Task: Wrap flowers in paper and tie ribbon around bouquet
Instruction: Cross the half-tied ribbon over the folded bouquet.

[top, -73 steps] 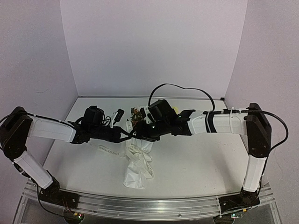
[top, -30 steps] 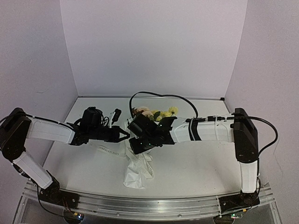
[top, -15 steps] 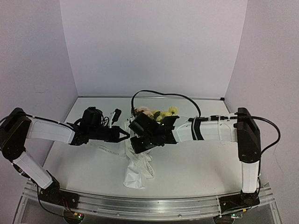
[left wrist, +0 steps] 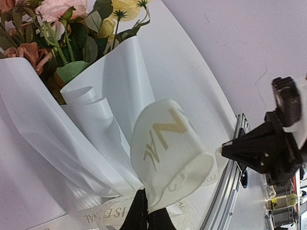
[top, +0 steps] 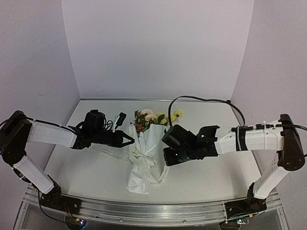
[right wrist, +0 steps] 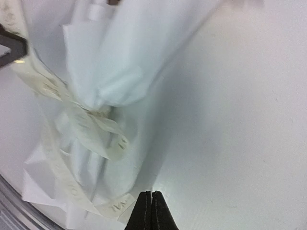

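Since a moment ago the right arm has pulled back to the right, away from the bouquet (top: 143, 155). The right claw (top: 167, 160) now hangs low, just beside the white paper (top: 149, 140). Its two tips are pressed tight together, and one end of the ribbon (top: 162, 173) is pinched between them. The left claw (top: 129, 140) is on the other side of the bouquet. Its tips are squeezed together too, clamped on another bit of the ribbon, which bulges out of them in a big loop with letters on it. The ribbon goes around the thin middle of the paper cone. The bouquet lies in the middle of the desk (top: 216, 172). The flowers (top: 153, 117), yellow, pink and orange, poke out of the far end.
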Tool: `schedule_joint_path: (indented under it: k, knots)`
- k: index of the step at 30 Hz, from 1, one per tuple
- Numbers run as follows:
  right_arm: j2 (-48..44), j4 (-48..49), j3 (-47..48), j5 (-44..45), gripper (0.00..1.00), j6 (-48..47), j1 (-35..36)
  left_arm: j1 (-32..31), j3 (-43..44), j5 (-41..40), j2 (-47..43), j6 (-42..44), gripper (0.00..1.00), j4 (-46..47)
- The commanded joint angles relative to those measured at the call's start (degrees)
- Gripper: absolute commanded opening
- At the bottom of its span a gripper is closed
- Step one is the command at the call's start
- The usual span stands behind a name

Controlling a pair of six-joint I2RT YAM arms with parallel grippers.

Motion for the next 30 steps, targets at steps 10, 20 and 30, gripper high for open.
schedule_joint_path:
  k: [10, 20, 30]
  knots:
    - [-6.6, -6.9, -15.5, 7.7, 0.00, 12.3, -4.2, 0.1, -1.3, -1.0, -6.6, 0.9, 0.00, -3.5]
    - [-3.7, -14.0, -16.5, 13.3, 0.00, 18.3, -7.6, 0.1, -6.1, -4.0, -11.9, -0.6, 0.00, -2.1]
    - [-3.3, -19.6, -17.5, 17.3, 0.00, 24.8, -12.9, 0.1, -8.2, -6.2, -14.7, -1.7, 0.00, -1.7]
